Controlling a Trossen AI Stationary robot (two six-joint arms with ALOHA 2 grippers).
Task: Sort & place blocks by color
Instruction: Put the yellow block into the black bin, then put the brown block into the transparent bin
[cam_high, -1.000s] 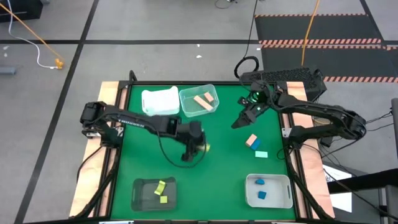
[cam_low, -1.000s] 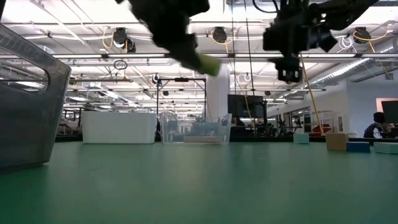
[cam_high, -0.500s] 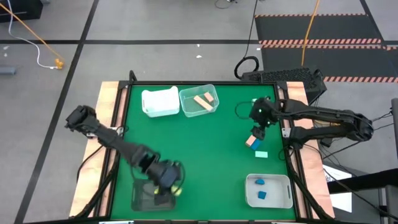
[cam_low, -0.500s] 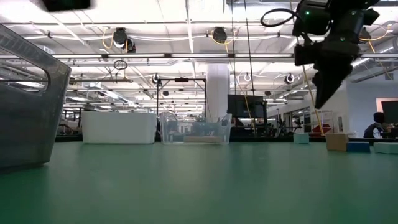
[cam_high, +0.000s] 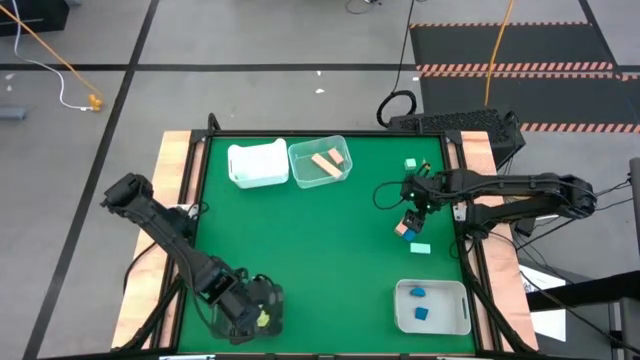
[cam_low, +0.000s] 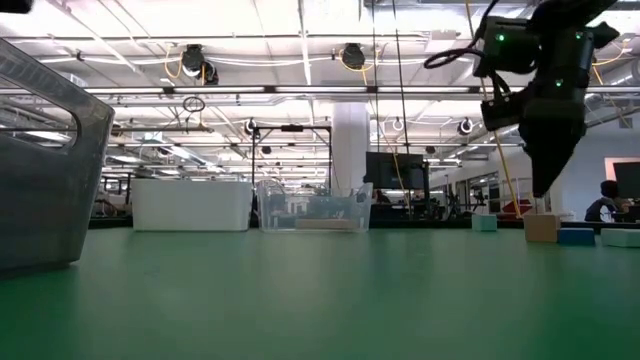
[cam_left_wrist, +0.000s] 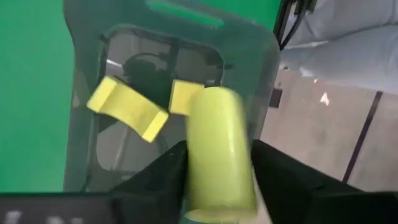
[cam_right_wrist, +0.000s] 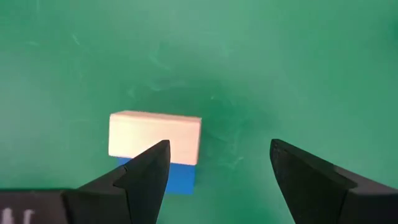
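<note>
My left gripper (cam_high: 252, 312) hangs over the dark bin (cam_high: 225, 300) at the table's near left and is shut on a yellow-green block (cam_left_wrist: 217, 149). Two more yellow-green blocks (cam_left_wrist: 127, 111) (cam_left_wrist: 181, 96) lie on that bin's floor. My right gripper (cam_high: 412, 212) is open and points down just above a tan block (cam_high: 405, 228) near the right edge. In the right wrist view the tan block (cam_right_wrist: 155, 137) lies beside one fingertip, against a blue block (cam_right_wrist: 163, 177). A mint block (cam_high: 420, 247) lies close by, another (cam_high: 410, 163) farther off. My left gripper pinches the yellow-green block between its two fingers, one on each long side (cam_left_wrist: 198, 155). The fingers come from above, pointing down into the dark bin. The block is lifted clear above the bin's floor, its rounded end (cam_left_wrist: 214, 102) sticking out past the fingertips.
A white bin (cam_high: 257, 165) and a clear bin (cam_high: 320, 162) holding tan blocks stand at the far edge. A white bin (cam_high: 455, 310) with blue blocks sits at the near right. Bare green table lies between them. In the low view the dark bin's wall (cam_low: 50, 170) stands at the left.
My left gripper has carried the yellow-green block from the table's middle toward the near-left corner and now hangs over the dark bin. My right gripper has moved toward the near edge and down, stopping just above the tan block.
</note>
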